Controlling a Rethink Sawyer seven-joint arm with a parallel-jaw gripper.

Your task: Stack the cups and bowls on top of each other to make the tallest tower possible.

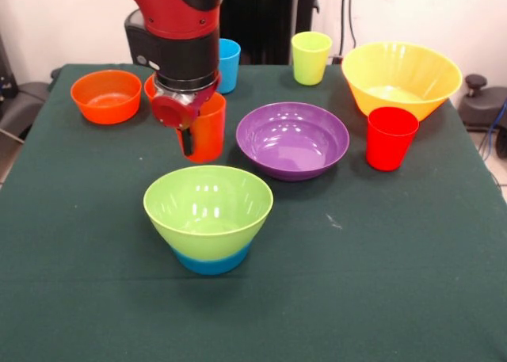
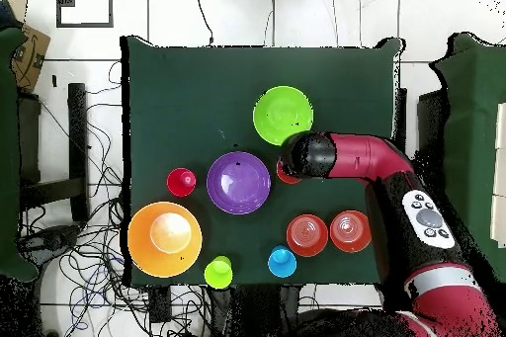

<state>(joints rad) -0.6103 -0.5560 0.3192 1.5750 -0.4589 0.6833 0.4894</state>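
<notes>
The tower is a lime green bowl [image 1: 207, 203] sitting on a small blue bowl [image 1: 211, 261] near the front of the table; from above the green bowl [image 2: 283, 115] hides the blue one. My gripper [image 1: 186, 140] is down at the rim of the orange cup [image 1: 210, 132], just behind the tower. A dark part of it runs down the cup's left side, and its grip is not visible. In the overhead view the arm's wrist [image 2: 311, 155] covers most of the orange cup [image 2: 288, 175].
On the green cloth stand a purple bowl [image 1: 293, 140], red cup [image 1: 390, 138], big yellow bowl [image 1: 402, 77], yellow-green cup [image 1: 310, 57], light blue cup [image 1: 229, 65] and an orange bowl [image 1: 106, 97]. A second orange bowl [image 1: 150, 85] is partly behind the arm.
</notes>
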